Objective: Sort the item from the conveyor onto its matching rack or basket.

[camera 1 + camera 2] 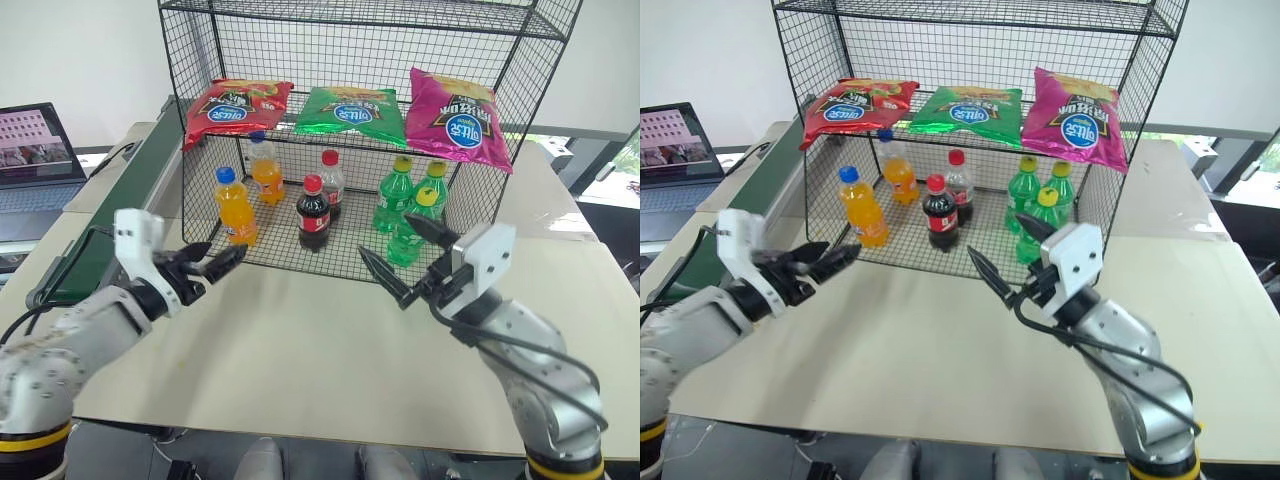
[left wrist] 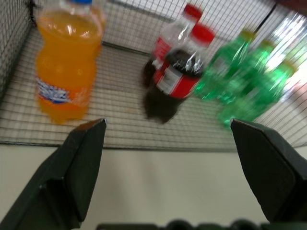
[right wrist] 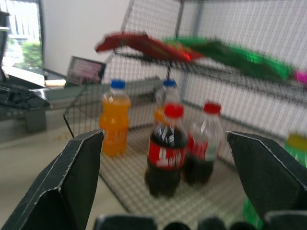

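Pale tabletop [image 1: 300, 350] carries the black wire rack [image 1: 200, 100] at its far edge, with the dark green conveyor [image 1: 130, 190] running along its left edge. On the rack's middle shelf, at its left end, the red crisp bag [image 1: 236, 108] lies flat beside a green bag [image 1: 352, 110] and a magenta bag [image 1: 452, 118], so the sorting looks done. Both the left gripper [image 1: 212, 265] and the right gripper [image 1: 408, 262] hang over the tabletop with jaws spread and empty, well below and apart from the red bag.
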Robot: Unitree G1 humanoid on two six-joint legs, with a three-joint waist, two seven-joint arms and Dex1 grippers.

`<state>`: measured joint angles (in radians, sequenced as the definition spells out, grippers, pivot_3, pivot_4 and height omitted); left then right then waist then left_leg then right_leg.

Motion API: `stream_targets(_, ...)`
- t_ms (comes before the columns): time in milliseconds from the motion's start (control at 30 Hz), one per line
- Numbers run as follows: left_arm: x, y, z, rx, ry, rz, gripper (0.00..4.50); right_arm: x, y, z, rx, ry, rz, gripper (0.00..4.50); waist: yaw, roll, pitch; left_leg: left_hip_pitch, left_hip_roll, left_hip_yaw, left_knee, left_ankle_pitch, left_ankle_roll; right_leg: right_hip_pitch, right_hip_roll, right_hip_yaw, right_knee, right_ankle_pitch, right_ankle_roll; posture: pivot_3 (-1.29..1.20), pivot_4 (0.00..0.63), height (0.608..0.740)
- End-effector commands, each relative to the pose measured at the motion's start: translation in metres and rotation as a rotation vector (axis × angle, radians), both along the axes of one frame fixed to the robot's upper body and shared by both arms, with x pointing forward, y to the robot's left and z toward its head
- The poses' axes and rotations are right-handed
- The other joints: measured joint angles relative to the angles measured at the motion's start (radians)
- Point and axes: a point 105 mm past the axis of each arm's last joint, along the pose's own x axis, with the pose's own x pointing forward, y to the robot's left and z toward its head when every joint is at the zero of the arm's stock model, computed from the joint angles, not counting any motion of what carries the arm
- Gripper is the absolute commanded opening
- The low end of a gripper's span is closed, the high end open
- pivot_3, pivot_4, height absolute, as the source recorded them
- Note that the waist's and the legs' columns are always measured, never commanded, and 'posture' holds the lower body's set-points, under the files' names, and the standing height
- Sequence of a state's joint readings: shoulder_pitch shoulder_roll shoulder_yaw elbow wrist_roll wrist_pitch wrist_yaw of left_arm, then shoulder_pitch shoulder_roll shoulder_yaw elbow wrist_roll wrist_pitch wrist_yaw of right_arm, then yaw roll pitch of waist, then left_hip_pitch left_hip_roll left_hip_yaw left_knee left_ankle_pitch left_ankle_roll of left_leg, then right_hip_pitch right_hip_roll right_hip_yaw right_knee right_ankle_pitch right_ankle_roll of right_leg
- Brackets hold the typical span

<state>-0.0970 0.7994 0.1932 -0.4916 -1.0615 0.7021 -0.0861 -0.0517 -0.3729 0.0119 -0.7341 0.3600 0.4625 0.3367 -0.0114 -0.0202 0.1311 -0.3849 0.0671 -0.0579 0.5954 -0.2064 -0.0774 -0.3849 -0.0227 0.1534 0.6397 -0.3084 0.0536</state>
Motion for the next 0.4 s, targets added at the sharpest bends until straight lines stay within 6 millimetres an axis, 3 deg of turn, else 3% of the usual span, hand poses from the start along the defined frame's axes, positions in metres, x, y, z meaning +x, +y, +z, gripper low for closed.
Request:
stream_targets(33, 0.009, -0.003, -0.02, 0.194, -0.136, 0.029, 4.38, -0.004, -0.007, -0.022, 0.049, 0.051, -0.117, 4.5, -0.003, 0.0, 0.0, -0.001, 0.0, 0.0, -0.002, 0.001, -0.001, -0.001, 0.0, 0.0, 0.0, 0.0, 0.0, 0.0, 0.15, 0.74)
stream_targets(233, 0.015, 0.004, -0.062, 0.212, -0.12, 0.112, 4.38, 0.002, -0.028, -0.06, 0.048, 0.146, -0.296, 4.5, -0.015, 0.0, 0.0, -0.001, 0.001, 0.0, -0.003, -0.001, 0.001, -0.002, 0.0, 0.001, 0.0, 0.0, 0.0, 0.0, 0.15, 0.74)
stream_targets(400, 0.022, 0.004, -0.067, 0.156, -0.123, 0.144, 4.38, 0.008, -0.046, -0.065, 0.044, 0.131, -0.403, 4.5, -0.011, -0.001, 0.0, -0.002, 0.0, 0.0, -0.002, -0.001, 0.002, -0.001, 0.0, 0.001, 0.0, 0.0, 0.0, 0.0, 0.15, 0.74)
